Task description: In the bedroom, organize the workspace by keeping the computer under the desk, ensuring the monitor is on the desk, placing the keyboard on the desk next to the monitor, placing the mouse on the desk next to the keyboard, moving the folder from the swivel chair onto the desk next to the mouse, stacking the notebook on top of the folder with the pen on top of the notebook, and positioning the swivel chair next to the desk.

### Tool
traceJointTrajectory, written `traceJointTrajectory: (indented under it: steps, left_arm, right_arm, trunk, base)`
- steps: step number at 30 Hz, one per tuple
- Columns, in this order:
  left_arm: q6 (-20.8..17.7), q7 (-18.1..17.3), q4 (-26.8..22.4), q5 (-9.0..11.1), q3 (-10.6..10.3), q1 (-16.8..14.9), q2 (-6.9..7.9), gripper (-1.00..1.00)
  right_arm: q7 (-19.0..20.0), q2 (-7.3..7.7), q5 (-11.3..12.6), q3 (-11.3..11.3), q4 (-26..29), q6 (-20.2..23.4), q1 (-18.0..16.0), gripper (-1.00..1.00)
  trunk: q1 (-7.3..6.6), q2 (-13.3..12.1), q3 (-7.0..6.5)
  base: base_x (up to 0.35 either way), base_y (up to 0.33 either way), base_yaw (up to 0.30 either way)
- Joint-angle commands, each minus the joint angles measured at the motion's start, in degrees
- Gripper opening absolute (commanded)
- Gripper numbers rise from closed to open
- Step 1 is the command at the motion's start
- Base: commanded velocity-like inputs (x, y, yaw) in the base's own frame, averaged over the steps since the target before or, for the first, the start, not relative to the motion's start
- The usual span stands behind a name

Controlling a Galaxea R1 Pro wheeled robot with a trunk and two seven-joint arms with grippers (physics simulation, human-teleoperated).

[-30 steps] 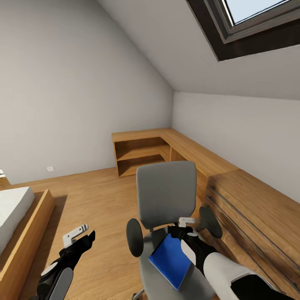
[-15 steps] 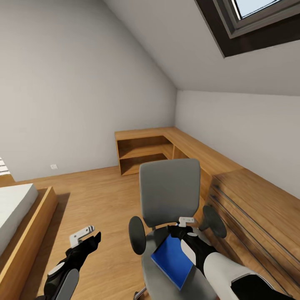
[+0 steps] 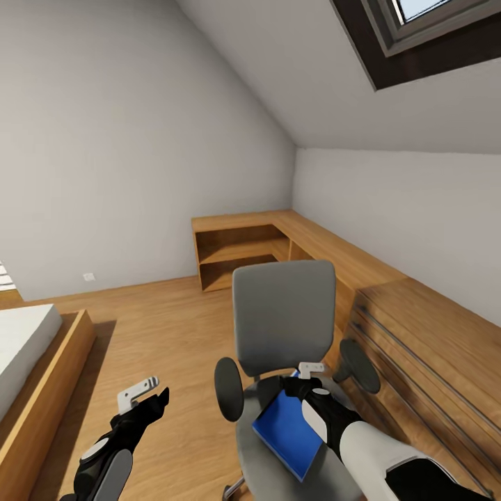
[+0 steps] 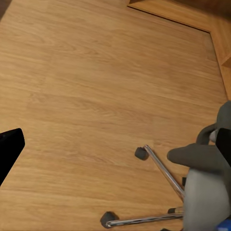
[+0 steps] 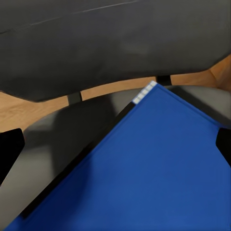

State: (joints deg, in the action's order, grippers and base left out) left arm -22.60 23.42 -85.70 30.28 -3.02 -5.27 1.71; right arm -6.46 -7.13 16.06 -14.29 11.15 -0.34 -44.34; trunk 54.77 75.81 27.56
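The grey swivel chair [image 3: 282,316] stands in front of me with its back towards the far wall. The bright blue folder [image 3: 284,433] lies flat on its seat. My right gripper [image 3: 306,379] hovers open over the folder's far end, close to the backrest. In the right wrist view the folder [image 5: 144,168] lies between the two black fingertips [image 5: 9,151], which are spread wide at either side. My left gripper [image 3: 145,395] is open over the bare floor, left of the chair. The left wrist view looks down on the chair's chrome base [image 4: 161,173] and castors.
A light-wood chest with bar handles [image 3: 431,348] runs along the right wall, close to the chair's armrest. A low L-shaped wooden shelf unit [image 3: 243,247] fills the far corner. A wood-framed bed [image 3: 35,355] lies at the left. Wooden floor [image 3: 174,327] stretches between them.
The whole picture has shifted slightly as the camera moved. Both arms, the chair and the folder hold the same places relative to each other.
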Motion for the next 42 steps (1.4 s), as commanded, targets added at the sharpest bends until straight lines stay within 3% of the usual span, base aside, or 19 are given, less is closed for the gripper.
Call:
traceJointTrajectory:
  steps: [1,33,42]
  left_arm:
    - [-0.1,0.6,-0.1,0.6,-0.1,0.0,0.08,1.0]
    - [-0.1,0.6,0.1,0.6,-0.2,-0.1,0.05,1.0]
    - [-0.1,0.5,0.3,0.7,-0.2,-0.1,0.23,1.0]
  right_arm:
    - [-0.3,0.01,0.6,-0.5,0.0,0.0,0.0,1.0]
    - [-0.3,-0.21,0.5,-0.5,-0.2,0.1,0.0,1.0]
    - [-0.3,-0.25,0.5,-0.5,-0.2,0.1,0.0,1.0]
  trunk:
    - [0.23,0.5,0.25]
    - [7.25,13.3,5.99]
    - [7.25,13.3,5.99]
  base:
    - [0.0,0.0,0.0]
    - [0.0,0.0,0.0]
    - [0.0,0.0,0.0]
